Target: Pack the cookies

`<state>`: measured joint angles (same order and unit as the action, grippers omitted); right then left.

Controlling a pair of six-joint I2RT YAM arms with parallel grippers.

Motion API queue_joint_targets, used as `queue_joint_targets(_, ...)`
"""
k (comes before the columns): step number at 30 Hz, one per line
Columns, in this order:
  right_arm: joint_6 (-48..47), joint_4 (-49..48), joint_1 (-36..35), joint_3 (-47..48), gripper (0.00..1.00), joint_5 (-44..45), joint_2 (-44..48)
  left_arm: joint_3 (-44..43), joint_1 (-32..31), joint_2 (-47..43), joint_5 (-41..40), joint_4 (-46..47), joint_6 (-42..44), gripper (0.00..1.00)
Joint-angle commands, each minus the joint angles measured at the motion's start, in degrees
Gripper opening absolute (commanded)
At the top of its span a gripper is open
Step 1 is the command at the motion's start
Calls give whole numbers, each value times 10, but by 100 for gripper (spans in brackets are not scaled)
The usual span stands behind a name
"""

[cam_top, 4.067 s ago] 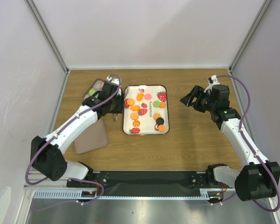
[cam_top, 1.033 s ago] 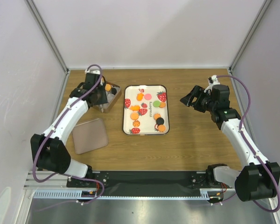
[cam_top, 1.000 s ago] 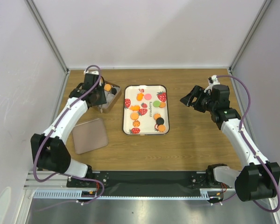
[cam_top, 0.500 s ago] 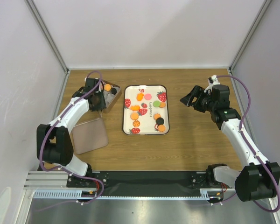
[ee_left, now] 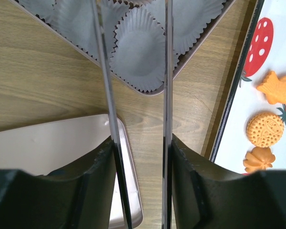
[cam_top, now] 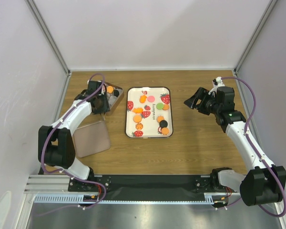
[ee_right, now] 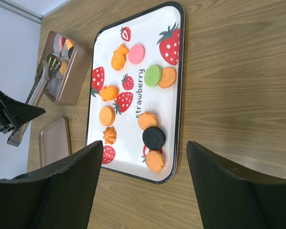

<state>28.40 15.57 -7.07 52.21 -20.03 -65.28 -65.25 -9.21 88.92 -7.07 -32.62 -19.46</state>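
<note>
the left gripper [ee_left: 142, 143] is closed on a pair of metal tongs [ee_left: 168, 71], one black finger pressed against the outside of each arm. the two arms stand a little apart, with nothing between them where they show. they run out over the near rim of a tin [ee_right: 74, 81] at the far left of the worktop [cam_top: 200, 143]. their tips pass out of the wrist view, above white paper cups [ee_left: 138, 52] that line the tin.

the right gripper [cam_top: 192, 99] hangs above the worktop to the right of the tray [ee_right: 168, 119]. its fingers are spread wide and hold nothing.

most of the cookies [ee_right: 153, 75] lie loose on the tray in the middle of the worktop, among its printed strawberries. nearly all of these are orange, in round, fish and flower shapes. there is also one pink, one green and one black. the green one touches an orange one, and the black one sits between two orange ones near the tray's front right.

a few more cookies are already in the tin at its far end, orange and black among them.

the lid [cam_top: 91, 138] lies flat on the worktop nearer the arm bases, beside the tray's left side and apart from the tin.
</note>
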Motion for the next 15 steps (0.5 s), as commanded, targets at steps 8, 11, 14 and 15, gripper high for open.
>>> queue_joint_targets(8,-6,-14,-1,12,77,-6,9,-10,-1,-20,8,11,4,53)
queue_joint_targets(11,-6,-14,-2,12,77,-4,8,-44,-24,-32,3,-9,7,51)
queue_joint_targets(14,-7,-15,-2,12,77,-4,6,-94,-79,-31,-20,-34,7,52)
queue_joint_targets(15,-7,-15,-2,13,77,-3,7,-108,-96,-27,-29,-38,5,52)
